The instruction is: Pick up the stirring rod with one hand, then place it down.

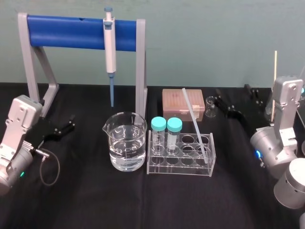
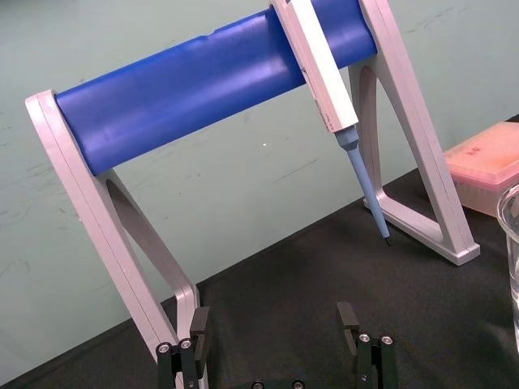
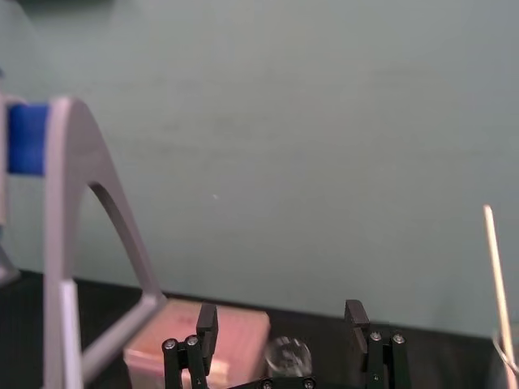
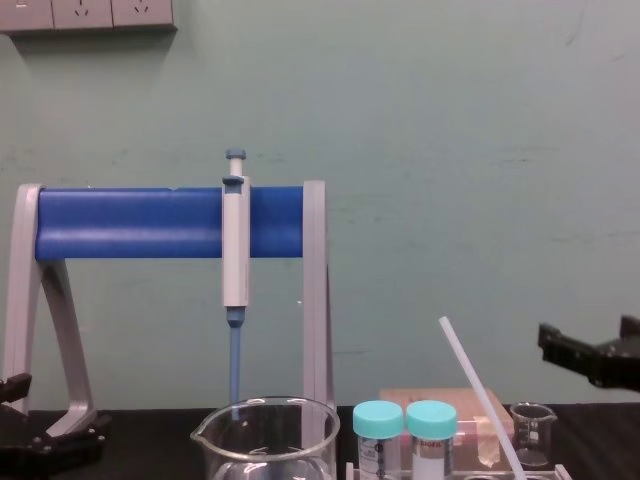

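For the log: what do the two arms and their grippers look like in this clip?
Silver-grey left arm and right arm, boxy wrist housings, rounded joints. The left has a thin grey cable loop and a green light; the right a blue light. Black left gripper and right gripper, two flat angular fingers each, with small silver screws.

The head camera is looking down from above the near edge, taking in the bench (image 1: 86,200) up to the green wall (image 1: 214,38). The chest camera is sitting lower, facing level across it; both are sharing the blue pipette stand (image 1: 66,32), beaker (image 1: 126,143) and tube rack (image 1: 181,168). The left wrist camera is peering close past the left gripper (image 2: 274,318) at that stand, and the right wrist camera is facing the wall over the right gripper (image 3: 280,314) and a pink box (image 3: 243,340).
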Controlling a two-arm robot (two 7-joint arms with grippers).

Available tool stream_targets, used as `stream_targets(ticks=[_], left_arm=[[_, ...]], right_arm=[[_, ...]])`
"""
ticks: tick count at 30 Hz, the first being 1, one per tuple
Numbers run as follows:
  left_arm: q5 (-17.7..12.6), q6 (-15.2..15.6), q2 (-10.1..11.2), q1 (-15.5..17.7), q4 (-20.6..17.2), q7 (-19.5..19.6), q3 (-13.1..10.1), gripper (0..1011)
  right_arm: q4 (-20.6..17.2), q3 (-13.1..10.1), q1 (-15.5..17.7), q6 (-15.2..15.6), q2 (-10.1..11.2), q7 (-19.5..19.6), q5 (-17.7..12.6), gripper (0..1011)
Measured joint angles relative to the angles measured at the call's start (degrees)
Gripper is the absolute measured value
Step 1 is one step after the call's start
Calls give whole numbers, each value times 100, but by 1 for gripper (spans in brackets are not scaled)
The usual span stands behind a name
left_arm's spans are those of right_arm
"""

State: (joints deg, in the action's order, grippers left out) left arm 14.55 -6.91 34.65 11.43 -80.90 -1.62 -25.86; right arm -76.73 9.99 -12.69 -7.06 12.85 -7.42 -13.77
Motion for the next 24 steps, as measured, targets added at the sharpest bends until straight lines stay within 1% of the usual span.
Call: stream_targets(ticks=[3, 24], left_arm=[[0, 0, 0, 0, 0, 0, 0, 1000], [0, 0, 0, 0, 0, 0, 0, 1000]], right_arm=[[35, -29, 31, 115, -22, 86, 97, 1003], [23, -26, 21, 92, -15, 102, 82, 1003]])
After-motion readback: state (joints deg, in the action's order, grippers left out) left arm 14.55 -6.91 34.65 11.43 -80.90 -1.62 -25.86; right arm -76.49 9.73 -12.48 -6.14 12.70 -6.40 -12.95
